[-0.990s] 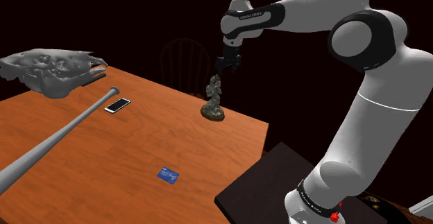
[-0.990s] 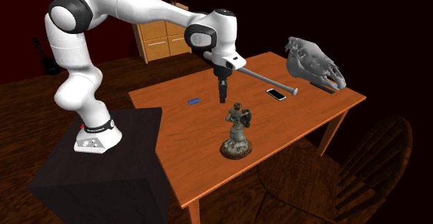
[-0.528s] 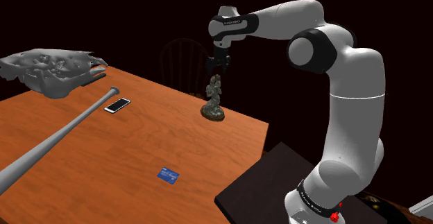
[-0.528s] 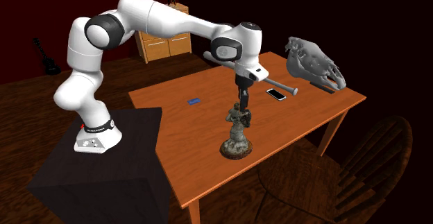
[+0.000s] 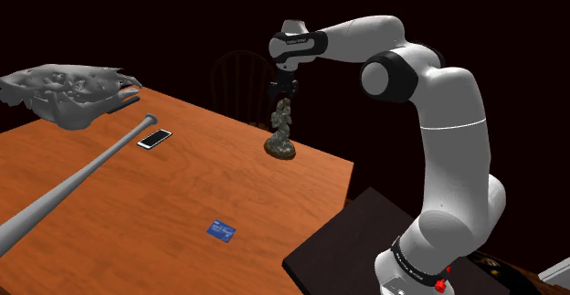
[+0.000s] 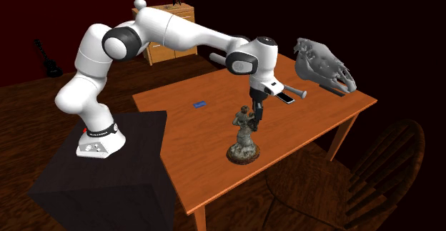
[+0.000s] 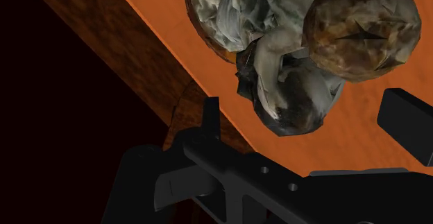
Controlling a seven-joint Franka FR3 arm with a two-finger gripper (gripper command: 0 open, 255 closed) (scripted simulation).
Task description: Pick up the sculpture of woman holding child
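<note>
Item: grey-brown sculpture [image 5: 281, 131] [image 6: 244, 133] [image 7: 291, 42], a figure on a round base, upright on the orange wooden tabletop [image 5: 137, 202] [image 6: 314, 122], near the edge that faces the dark chair [image 5: 239, 79] [image 6: 386, 165]. I see the jaws hanging at the figure's top, spread wide, with nothing held. Also on the tabletop, well apart from the figure: white phone [image 5: 154, 139] [image 6: 284, 97], grey bat [image 5: 73, 188], grey animal skull [image 5: 64, 92] [image 6: 321, 65], blue card [image 5: 221, 231] [image 6: 200, 105].
</note>
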